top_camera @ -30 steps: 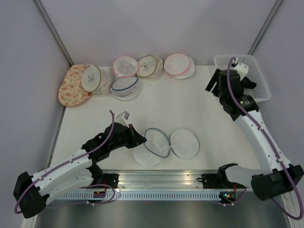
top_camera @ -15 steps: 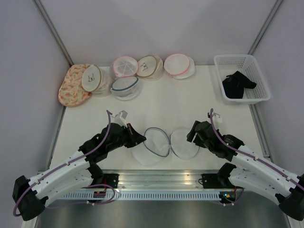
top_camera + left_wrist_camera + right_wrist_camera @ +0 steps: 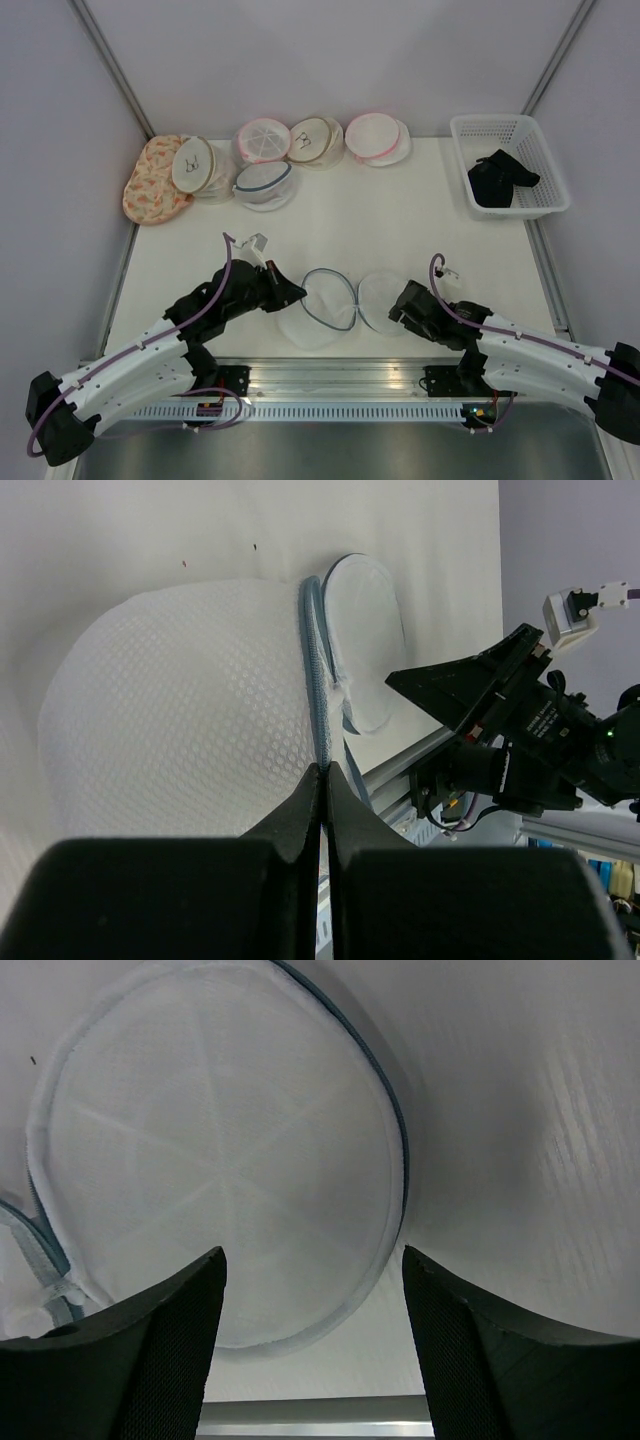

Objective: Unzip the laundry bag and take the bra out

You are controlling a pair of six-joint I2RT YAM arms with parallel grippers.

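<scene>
Fingers of the left gripper are pressed together with no gap showing. Their tips pinch the grey-blue zipper rim of the laundry bag, on the side of its domed mesh half away from the flat one. Right gripper is spread wide and holds nothing. It hangs low over the bag's flat round half, with one finger to each side of that disc's near edge in the wrist view; whether the tips touch the mesh cannot be told. From above, the bag lies opened out like a clamshell close to the near edge of the table, between the two grippers. The domed half is on the left and the flat half on the right, joined in the middle, so its long axis runs left to right across the table. Bra is out of the bag, a black bundle lying in the white basket at the far right corner, well apart from both grippers. Other round mesh bags sit in a row along the far edge
</scene>
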